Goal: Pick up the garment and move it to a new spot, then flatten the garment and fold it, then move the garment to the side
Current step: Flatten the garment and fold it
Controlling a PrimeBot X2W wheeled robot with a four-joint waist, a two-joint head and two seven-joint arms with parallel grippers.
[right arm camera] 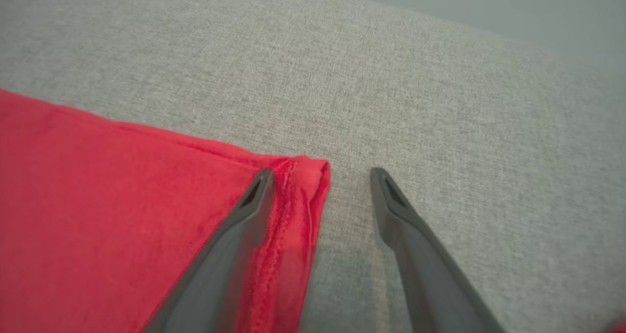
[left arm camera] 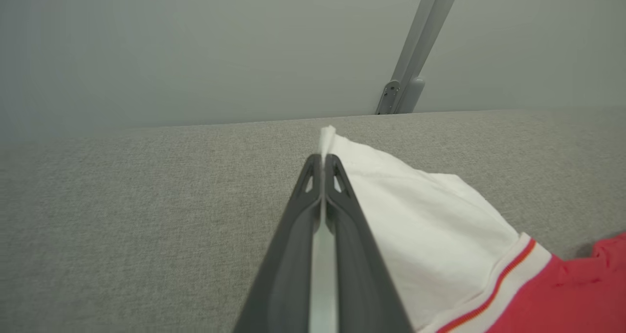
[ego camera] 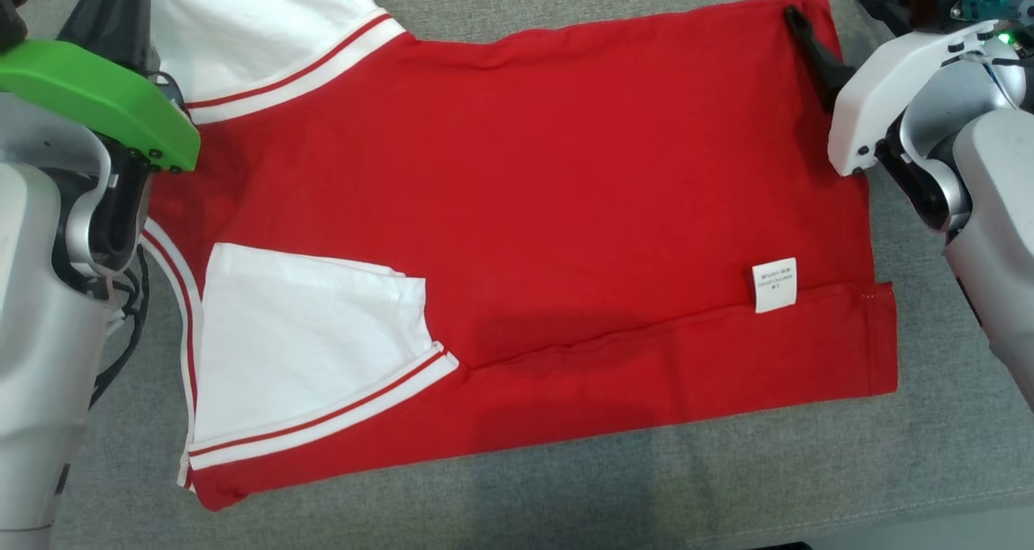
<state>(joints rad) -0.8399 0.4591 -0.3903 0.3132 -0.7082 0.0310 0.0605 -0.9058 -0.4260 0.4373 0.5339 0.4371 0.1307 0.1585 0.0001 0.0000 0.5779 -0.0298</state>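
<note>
T-shirt (ego camera: 517, 211), red fabric with white sleeves and red-striped white cuffs, lies flat across centre of head frame on grey woven fabric surface (ego camera: 565, 493). Lower white sleeve (ego camera: 307, 340) sits folded onto red body at lower left, small white label (ego camera: 774, 285) at lower right. At upper left, left gripper (left arm camera: 323, 159) is clamped tight on edge of upper white sleeve (left arm camera: 415, 225). At upper right hem corner, right gripper (right arm camera: 321, 172) is spread wide, one finger on red cloth, other on grey surface, gripping nothing.
</note>
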